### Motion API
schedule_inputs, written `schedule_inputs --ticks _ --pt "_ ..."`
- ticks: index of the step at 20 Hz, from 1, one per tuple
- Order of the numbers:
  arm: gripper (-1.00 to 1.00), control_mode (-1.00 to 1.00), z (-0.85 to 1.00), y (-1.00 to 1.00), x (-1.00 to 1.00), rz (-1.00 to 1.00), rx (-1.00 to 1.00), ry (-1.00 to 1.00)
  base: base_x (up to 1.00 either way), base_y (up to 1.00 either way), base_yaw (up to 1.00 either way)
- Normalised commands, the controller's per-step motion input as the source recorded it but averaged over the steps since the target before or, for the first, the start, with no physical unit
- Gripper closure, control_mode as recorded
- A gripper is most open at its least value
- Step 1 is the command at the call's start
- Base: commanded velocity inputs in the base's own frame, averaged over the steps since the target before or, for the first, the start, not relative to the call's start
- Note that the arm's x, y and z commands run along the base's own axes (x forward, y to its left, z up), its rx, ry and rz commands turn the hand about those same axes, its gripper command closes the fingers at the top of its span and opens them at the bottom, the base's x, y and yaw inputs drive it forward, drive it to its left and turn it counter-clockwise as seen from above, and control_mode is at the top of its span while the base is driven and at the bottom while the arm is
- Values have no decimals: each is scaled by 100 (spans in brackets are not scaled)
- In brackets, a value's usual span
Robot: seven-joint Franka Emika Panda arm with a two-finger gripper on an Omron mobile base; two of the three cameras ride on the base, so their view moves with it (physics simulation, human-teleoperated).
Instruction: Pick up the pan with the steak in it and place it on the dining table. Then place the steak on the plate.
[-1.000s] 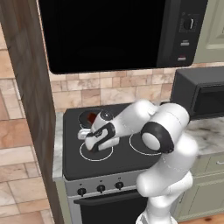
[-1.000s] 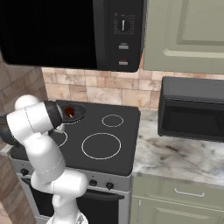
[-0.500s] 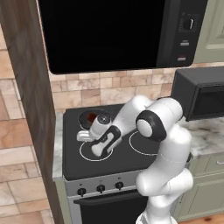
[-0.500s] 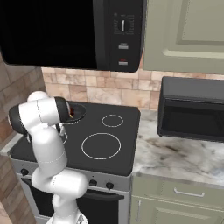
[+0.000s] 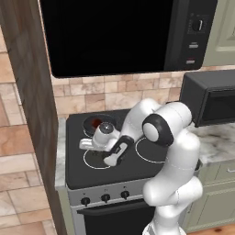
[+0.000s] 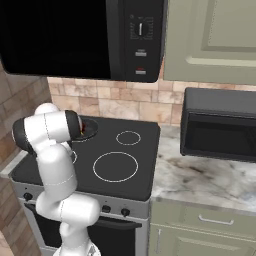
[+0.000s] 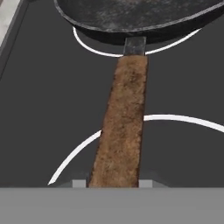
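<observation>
Pan [image 7: 131,17] sits on back-left burner of stove [image 5: 137,167], steak [image 5: 96,122] inside it. Brown handle [image 7: 124,122] points toward stove front. Gripper [image 7: 113,183] low over stove top, jaws narrowed against both sides of handle, clamped on it.

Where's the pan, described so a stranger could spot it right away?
Find the black stove under the big microwave. The pan sits on its rear left burner, against the tiled wall. It is round and black with a brown wooden handle, and has the reddish steak inside.
</observation>
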Motion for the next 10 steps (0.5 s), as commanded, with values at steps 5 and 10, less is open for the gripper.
schedule_inputs --ticks 5,10 --pt "100 -100 33 0 0 -11 -1 9 0 0 0" --pt "100 -100 64 -4 -10 -13 0 13 0 0 0"
